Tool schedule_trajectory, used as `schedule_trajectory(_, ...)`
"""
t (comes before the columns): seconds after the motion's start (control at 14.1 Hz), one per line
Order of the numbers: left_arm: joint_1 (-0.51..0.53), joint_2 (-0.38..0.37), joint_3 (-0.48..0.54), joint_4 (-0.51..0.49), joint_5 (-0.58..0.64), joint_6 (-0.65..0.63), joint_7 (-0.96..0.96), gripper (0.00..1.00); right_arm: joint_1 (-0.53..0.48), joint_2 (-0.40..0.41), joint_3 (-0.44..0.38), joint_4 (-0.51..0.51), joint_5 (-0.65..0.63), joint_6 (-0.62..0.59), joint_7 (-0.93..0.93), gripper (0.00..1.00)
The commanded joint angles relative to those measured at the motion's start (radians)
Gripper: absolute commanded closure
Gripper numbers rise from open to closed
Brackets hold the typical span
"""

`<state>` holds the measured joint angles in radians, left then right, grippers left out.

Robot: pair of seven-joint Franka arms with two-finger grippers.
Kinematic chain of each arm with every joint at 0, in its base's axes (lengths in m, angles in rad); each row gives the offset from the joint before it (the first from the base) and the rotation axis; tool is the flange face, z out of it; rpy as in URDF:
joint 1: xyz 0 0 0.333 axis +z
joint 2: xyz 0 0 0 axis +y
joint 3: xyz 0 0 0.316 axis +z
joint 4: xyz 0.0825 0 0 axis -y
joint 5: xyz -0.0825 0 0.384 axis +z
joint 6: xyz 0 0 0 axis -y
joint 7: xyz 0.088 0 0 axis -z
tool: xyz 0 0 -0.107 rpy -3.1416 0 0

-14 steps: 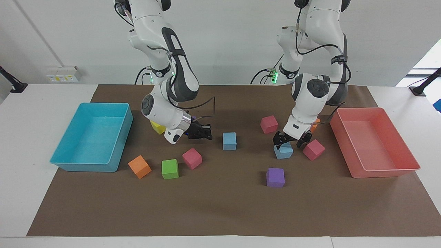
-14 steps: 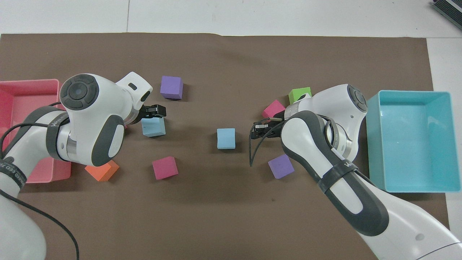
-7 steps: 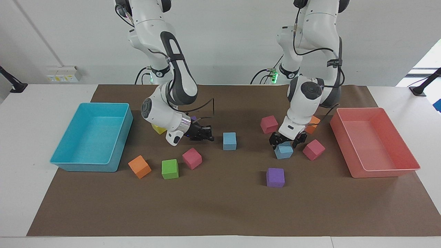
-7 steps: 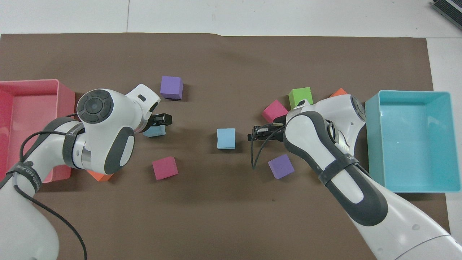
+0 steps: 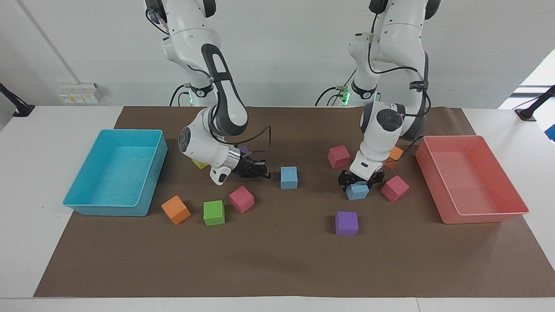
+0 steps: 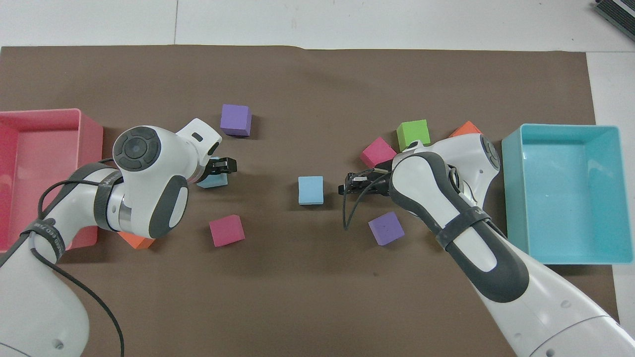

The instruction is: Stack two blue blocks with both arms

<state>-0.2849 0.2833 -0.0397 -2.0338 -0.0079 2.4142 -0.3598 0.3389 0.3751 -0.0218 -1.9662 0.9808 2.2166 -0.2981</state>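
Dropped since a second ago: my left gripper (image 5: 358,180) now straddles one blue block (image 5: 357,191) near the pink tray (image 5: 490,211), fingers spread, not clamped. My right gripper (image 5: 260,172), fingers unreadable, sits beside the middle blue block (image 5: 288,177). Centre, then squeeze. Magenta cube (image 5: 394,188) crowds me.
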Motion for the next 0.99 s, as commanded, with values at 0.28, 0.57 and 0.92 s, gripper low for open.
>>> schedule_trajectory(0.28,-0.002,-0.001,0.011,-0.003,0.032,0.013,-0.019,1.00,-0.017,0.013,0.010,-0.010,0.049,0.015,-0.036,1.00)
schedule_trajectory(0.57,-0.010,-0.016,0.012,0.003,0.032,0.006,-0.021,1.00,-0.009,0.011,0.010,-0.010,0.077,0.021,-0.033,1.00)
schedule_trajectory(0.92,-0.066,-0.047,0.014,0.079,0.068,-0.108,-0.040,1.00,-0.006,0.011,0.008,-0.010,0.082,0.021,-0.033,1.00)
